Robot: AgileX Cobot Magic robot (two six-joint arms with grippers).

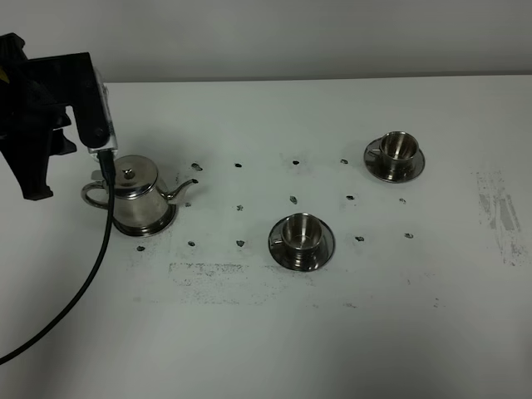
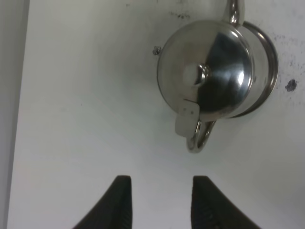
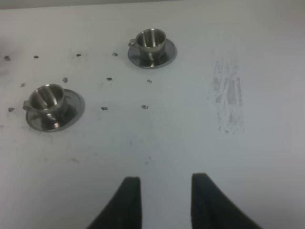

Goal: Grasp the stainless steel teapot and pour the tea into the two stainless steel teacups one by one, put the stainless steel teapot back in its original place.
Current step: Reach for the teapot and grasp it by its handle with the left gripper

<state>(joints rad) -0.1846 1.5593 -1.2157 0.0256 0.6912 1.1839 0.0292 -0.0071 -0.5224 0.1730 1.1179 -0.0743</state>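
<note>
The stainless steel teapot [image 1: 137, 195] [image 2: 209, 71] stands upright at the left of the table, with its spout pointing right. My left gripper [image 2: 159, 179] hovers open and empty above the table, short of the teapot's loop handle [image 2: 202, 140]. The left arm [image 1: 50, 108] reaches in from the left. One of the two stainless steel teacups [image 1: 301, 233] [image 3: 47, 98] sits on a saucer at the centre. The other teacup [image 1: 397, 147] [image 3: 151, 39] is at the back right. My right gripper [image 3: 164, 179], fingers slightly apart and empty, is well short of both cups.
Small dark marks [image 1: 241, 207] dot the white table [image 1: 249, 332] between the pot and the cups. A scuffed grey patch [image 1: 499, 216] lies near the right edge. A black cable [image 1: 91, 274] hangs from the left arm down across the table's front left.
</note>
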